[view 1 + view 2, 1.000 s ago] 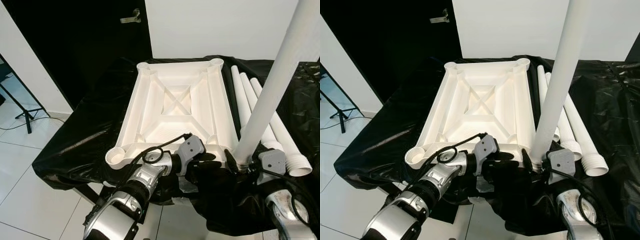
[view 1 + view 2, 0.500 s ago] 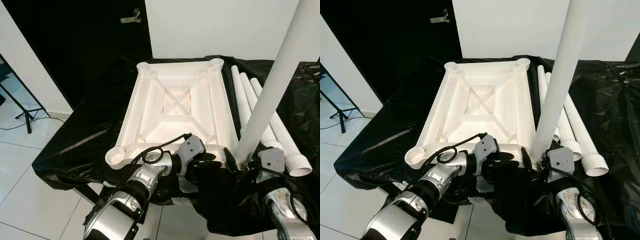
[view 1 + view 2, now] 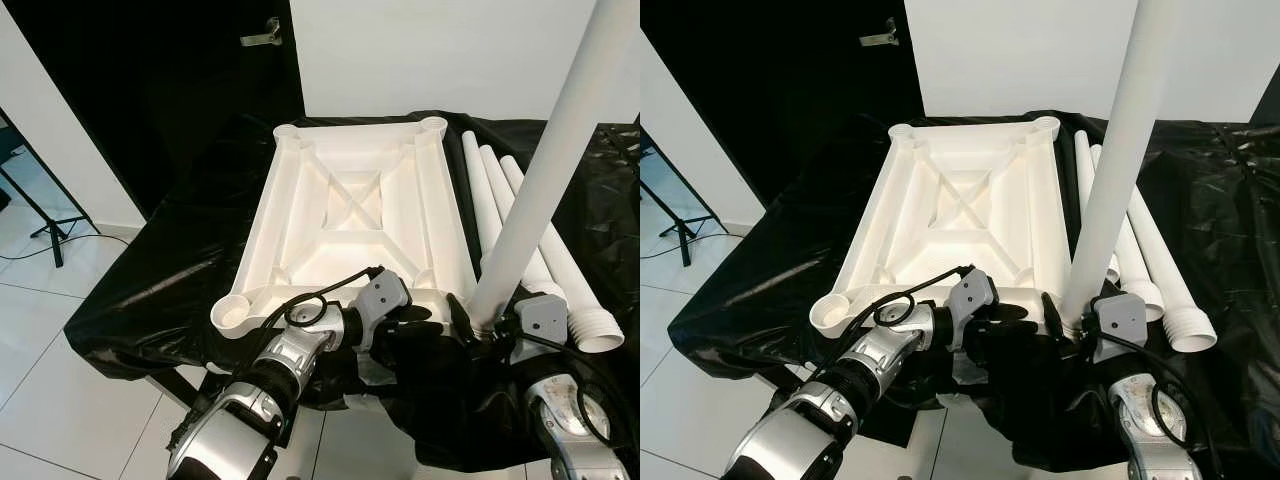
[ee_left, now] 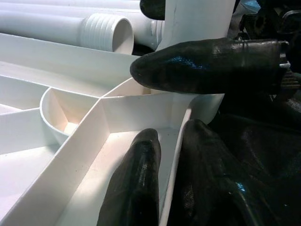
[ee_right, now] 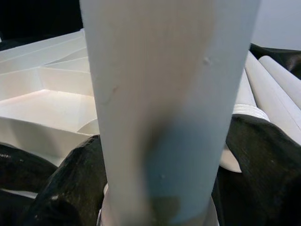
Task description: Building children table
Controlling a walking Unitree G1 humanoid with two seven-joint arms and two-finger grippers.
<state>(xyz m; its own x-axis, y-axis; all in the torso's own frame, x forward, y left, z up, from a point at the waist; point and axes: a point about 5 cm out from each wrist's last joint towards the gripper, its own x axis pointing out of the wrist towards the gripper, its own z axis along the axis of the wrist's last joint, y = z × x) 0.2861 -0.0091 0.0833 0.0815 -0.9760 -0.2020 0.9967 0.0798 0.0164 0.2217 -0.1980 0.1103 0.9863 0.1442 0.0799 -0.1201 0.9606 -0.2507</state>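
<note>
One leg (image 3: 545, 180) upright at near-right socket, right gripper (image 3: 487, 330) clamping it, left gripper (image 4: 164, 155) pinching tabletop (image 3: 350, 215) rim — three legs (image 3: 520, 225) remain.

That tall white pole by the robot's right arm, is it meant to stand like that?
The leg stands about upright at the tabletop's near right corner socket, gripped low by the right gripper. It looks straight.
</note>
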